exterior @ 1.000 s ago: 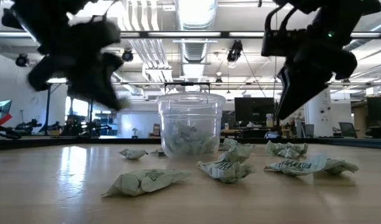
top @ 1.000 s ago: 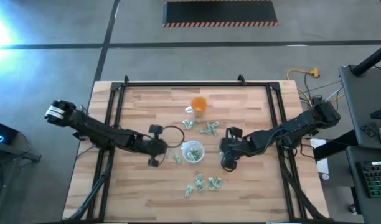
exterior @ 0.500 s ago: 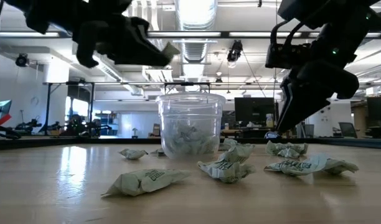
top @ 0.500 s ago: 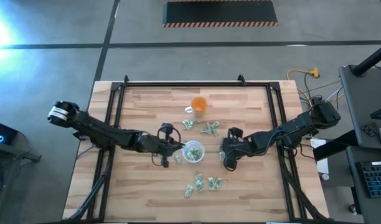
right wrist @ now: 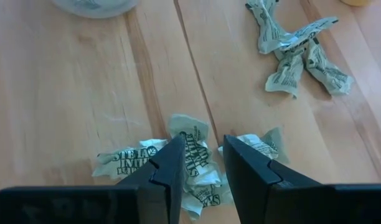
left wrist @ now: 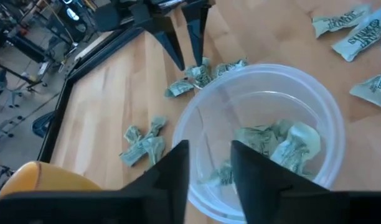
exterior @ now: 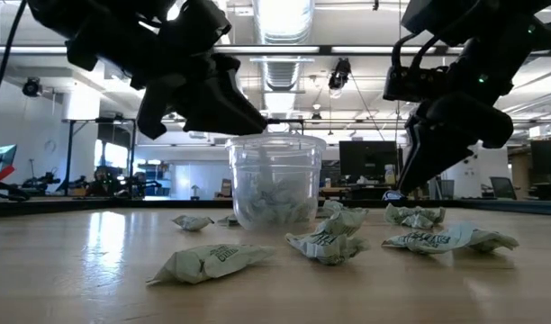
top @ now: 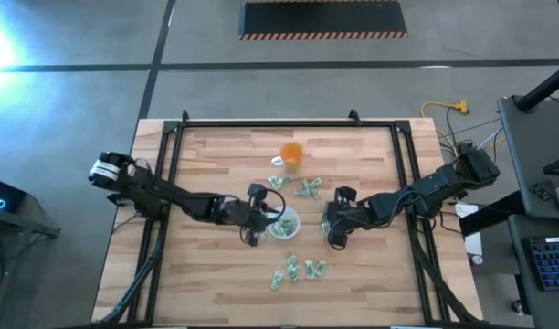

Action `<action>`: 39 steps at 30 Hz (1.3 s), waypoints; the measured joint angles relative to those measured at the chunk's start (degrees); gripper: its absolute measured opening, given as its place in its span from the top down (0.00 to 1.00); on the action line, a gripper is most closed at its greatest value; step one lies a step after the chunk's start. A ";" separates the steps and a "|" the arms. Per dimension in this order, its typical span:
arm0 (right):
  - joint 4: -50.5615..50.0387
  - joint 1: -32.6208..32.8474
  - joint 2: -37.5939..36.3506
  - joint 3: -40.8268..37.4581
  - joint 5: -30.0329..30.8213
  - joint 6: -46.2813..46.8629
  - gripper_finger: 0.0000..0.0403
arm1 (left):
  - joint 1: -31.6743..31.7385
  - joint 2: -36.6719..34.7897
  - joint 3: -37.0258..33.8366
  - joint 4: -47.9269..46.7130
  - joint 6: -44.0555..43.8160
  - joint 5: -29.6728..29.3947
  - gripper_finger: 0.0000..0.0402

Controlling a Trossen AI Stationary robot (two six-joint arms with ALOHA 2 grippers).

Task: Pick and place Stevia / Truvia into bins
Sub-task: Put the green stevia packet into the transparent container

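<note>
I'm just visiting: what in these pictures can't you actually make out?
- Sachets in the cup: the number is unclear. The clear cup has a cloudy wall in the low view, and the left pincer covers part in the left wrist view.
- Orange cup: cut off by the left wrist view's edge.
- Sachets on the table: partly hidden by the right pincer in the right wrist view, so contact cannot be told.

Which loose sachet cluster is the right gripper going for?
The crumpled pair right under the right gripper, whose open fingers straddle it. The three-sachet bunch lies farther off, toward the orange cup.
</note>
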 joint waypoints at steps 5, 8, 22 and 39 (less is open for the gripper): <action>0.65 0.00 0.00 -0.72 0.02 0.70 0.74 | 0.00 -2.99 0.02 -2.41 -0.12 -0.02 0.60; 2.68 0.00 0.00 -2.02 0.02 0.68 0.72 | -0.02 -5.74 0.02 -6.13 -0.53 -0.02 0.56; 8.04 -0.37 0.02 -5.60 -1.93 1.16 0.67 | -0.09 -20.91 0.00 -20.03 -7.61 -0.11 0.54; 9.36 -0.37 0.02 -8.22 -1.74 4.12 0.79 | -0.11 -27.61 -1.60 -30.72 -12.57 -0.28 0.54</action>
